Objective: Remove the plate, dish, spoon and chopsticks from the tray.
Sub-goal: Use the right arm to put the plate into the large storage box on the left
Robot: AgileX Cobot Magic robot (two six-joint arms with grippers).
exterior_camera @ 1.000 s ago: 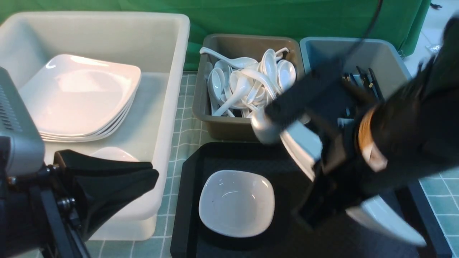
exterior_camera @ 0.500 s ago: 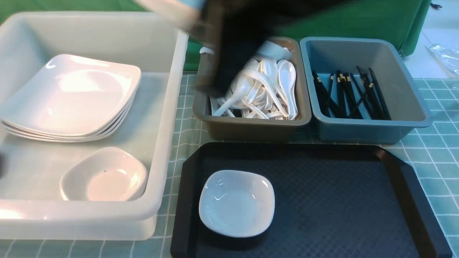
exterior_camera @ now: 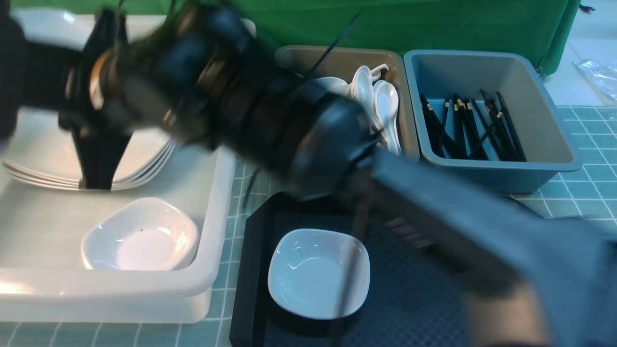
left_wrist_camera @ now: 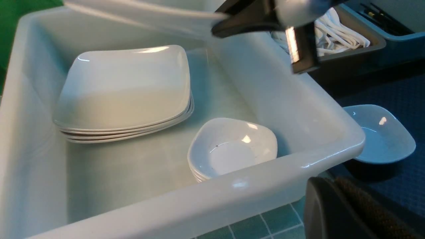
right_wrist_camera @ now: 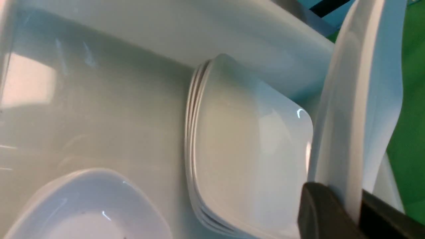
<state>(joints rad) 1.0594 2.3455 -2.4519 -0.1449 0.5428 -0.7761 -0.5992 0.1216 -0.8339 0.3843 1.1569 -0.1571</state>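
Plate (right_wrist_camera: 358,99) pinched by its rim in the nearly closed right gripper (right_wrist_camera: 352,215) above the white tub (left_wrist_camera: 265,181); left gripper (left_wrist_camera: 327,205) closed.

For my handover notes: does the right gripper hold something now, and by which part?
Yes. The right gripper is shut on the large glossy white square plate, clamping it by its rim.

The plate (right_wrist_camera: 362,99), large, glossy and white, is pinched by its rim between the fingers of the right claw (right_wrist_camera: 356,212) and juts out from it, tilted. The dish (exterior_camera: 318,272), small, deep and white, sits upright well clear of that claw, on the black tray (exterior_camera: 251,270).
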